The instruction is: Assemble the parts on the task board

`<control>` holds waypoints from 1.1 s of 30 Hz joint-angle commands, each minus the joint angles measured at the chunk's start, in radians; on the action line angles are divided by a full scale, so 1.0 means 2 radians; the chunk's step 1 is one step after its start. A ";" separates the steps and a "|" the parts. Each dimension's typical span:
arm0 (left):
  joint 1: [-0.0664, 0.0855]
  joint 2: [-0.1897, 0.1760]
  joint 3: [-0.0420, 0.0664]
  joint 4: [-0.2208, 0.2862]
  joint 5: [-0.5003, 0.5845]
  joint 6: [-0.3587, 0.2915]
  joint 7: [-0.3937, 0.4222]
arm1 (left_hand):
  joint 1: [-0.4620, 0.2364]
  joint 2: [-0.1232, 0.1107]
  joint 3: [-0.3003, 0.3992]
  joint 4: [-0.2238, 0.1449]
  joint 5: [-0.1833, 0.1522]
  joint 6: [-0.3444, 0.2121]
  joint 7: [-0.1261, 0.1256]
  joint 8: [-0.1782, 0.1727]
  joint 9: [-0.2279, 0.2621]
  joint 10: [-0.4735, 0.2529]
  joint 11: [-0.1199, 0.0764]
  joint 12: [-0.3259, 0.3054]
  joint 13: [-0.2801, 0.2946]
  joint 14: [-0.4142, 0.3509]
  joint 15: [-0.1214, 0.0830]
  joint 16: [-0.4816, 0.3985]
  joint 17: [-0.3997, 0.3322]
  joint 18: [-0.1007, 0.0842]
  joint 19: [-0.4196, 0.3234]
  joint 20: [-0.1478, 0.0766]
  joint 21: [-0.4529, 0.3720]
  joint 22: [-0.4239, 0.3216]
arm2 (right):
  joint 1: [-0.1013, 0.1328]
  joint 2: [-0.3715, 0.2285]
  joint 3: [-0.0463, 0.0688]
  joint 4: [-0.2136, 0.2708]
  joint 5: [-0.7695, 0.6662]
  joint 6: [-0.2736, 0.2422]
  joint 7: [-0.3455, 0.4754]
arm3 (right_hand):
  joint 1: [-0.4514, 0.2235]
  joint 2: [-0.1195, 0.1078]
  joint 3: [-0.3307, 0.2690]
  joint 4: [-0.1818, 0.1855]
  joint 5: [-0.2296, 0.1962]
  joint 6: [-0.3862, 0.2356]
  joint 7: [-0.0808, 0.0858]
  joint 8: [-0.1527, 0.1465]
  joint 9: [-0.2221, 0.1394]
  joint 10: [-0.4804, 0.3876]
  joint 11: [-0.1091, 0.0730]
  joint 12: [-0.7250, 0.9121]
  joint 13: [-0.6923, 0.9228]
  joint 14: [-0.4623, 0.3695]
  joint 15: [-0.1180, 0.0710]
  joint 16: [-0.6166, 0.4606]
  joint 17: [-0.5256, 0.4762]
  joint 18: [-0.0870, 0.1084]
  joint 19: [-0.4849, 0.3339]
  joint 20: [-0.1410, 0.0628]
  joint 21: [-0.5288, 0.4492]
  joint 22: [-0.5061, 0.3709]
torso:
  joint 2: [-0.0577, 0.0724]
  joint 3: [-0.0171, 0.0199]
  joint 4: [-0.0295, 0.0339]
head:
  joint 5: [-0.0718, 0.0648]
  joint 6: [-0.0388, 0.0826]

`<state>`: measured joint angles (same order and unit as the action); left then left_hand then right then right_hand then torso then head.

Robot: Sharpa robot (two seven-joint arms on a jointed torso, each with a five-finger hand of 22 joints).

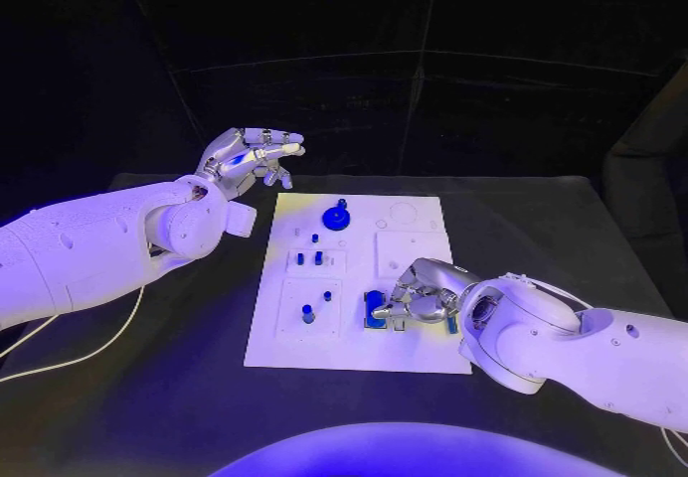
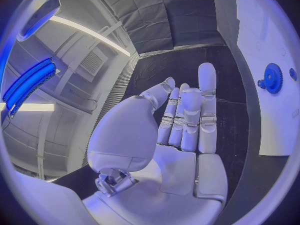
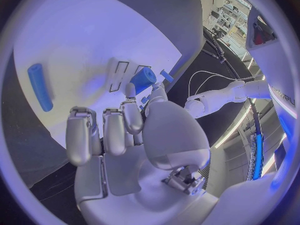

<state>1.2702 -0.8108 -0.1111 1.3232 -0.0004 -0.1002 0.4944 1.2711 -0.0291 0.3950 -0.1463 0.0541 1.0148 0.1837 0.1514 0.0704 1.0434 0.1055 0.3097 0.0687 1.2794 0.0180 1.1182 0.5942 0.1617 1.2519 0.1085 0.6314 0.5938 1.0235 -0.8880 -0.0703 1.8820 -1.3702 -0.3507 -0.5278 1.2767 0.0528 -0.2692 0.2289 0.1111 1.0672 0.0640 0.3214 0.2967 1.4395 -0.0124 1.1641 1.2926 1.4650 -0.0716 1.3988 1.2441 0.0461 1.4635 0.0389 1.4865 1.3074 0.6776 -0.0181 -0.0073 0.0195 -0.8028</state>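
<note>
Right hand pinches a part over the board.

We see our right hand [image 1: 413,298] pinching a blue cylinder [image 3: 142,78] above the task board [image 1: 416,353] (near edge); our left hand [image 1: 252,154] hovers spread and empty beyond the board's far-left corner, over the black surface [image 1: 129,397].

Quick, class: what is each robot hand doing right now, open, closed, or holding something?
Left hand: open, holding nothing, raised beside the white board.
Right hand: pinching a blue cylinder over the board.
</note>
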 commanded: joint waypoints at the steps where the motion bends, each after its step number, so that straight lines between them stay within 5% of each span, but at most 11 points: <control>1: 0.001 0.000 0.000 0.001 0.002 0.008 0.000 | 0.000 0.001 -0.003 -0.001 0.000 -0.004 -0.001 0.002 0.000 -0.003 0.001 0.002 0.000 -0.004 0.000 -0.002 0.000 0.010 -0.002 0.003 -0.003 0.000 | 0.001 0.003 0.000 -0.003 -0.007 0.017 -0.007 | 0.011 0.002 0.001 -0.006 0.003 -0.001 0.002 -0.001 0.001 -0.002 0.001 -0.003 0.000 0.024 -0.001 -0.002 0.000 -0.001 -0.003 0.000 -0.003 0.041 | 0.000 -0.0004 0.0018 | -0.001 0.000; 7: 0.001 0.000 0.000 0.000 0.002 0.009 0.000 | 0.000 0.001 -0.003 -0.001 0.000 -0.004 -0.001 0.002 0.000 -0.003 0.001 0.002 0.000 -0.004 0.000 -0.002 0.000 0.010 -0.002 0.003 -0.003 0.000 | 0.001 0.015 0.000 -0.015 -0.024 0.031 -0.019 | 0.039 0.007 0.009 -0.029 0.004 0.000 0.001 -0.001 0.004 -0.001 0.001 -0.005 0.001 0.024 -0.002 -0.002 0.001 -0.001 -0.002 0.000 -0.003 0.042 | 0.000 -0.0001 0.0004 | 0.001 -0.002; 15: 0.001 -0.001 0.000 0.000 0.002 0.009 0.000 | 0.000 0.001 -0.003 -0.001 0.000 -0.004 -0.001 0.002 0.000 -0.003 0.001 0.002 0.000 -0.004 0.000 -0.002 0.000 0.010 -0.002 0.003 -0.003 0.000 | 0.001 0.022 0.000 -0.019 -0.040 0.035 -0.024 | 0.047 0.007 0.011 -0.036 0.002 0.000 0.001 -0.001 0.005 -0.001 0.001 -0.005 0.001 0.025 -0.002 -0.002 0.002 -0.002 -0.002 0.000 -0.002 0.042 | 0.000 0.0001 -0.0003 | 0.002 -0.003; 25: 0.001 -0.001 0.000 0.000 0.002 0.009 0.000 | 0.000 0.001 -0.003 -0.001 0.000 -0.004 -0.001 0.002 0.000 -0.003 0.001 0.002 0.000 -0.004 0.000 -0.002 0.000 0.010 -0.002 0.003 -0.003 0.000 | 0.001 0.006 0.000 -0.008 -0.033 -0.013 0.010 | 0.029 0.009 0.004 -0.029 0.022 -0.001 0.003 -0.004 0.006 -0.002 0.002 -0.008 0.001 0.024 -0.001 -0.004 -0.001 -0.001 -0.003 0.000 -0.003 0.041 | -0.001 0.0008 -0.0011 | 0.000 -0.002; 33: 0.001 -0.001 0.000 -0.001 0.002 0.009 0.000 | 0.000 0.001 -0.003 -0.001 0.000 -0.004 -0.001 0.002 0.000 -0.003 0.001 0.002 0.000 -0.004 0.000 -0.002 0.000 0.010 -0.002 0.003 -0.003 0.000 | 0.008 -0.048 0.002 0.018 0.019 -0.036 0.062 | 0.028 0.008 0.000 -0.030 0.033 -0.022 0.010 -0.019 0.000 -0.007 0.008 -0.021 -0.005 0.023 0.003 -0.006 -0.004 0.000 -0.006 0.003 -0.006 0.036 | -0.001 -0.0002 -0.0006 | -0.009 0.001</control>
<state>1.2702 -0.8128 -0.1111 1.3217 -0.0004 -0.0926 0.4907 1.2712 -0.0291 0.3950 -0.1463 0.0541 1.0148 0.1837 0.1513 0.0704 1.0434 0.1055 0.3097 0.0687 1.2794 0.0180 1.1182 0.5944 0.1617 1.2519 0.1085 0.6314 0.5941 1.0330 -0.9692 -0.0681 1.9105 -1.3983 -0.3769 -0.4738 1.3356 0.0675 -0.2647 0.1721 0.1741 1.0308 0.0862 0.2875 0.2988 1.4281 -0.0009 1.1279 1.2840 1.4632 -0.0694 1.3908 1.2376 0.0462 1.4575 0.0448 1.4779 1.3074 0.6757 -0.0173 -0.0088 0.0080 -0.8025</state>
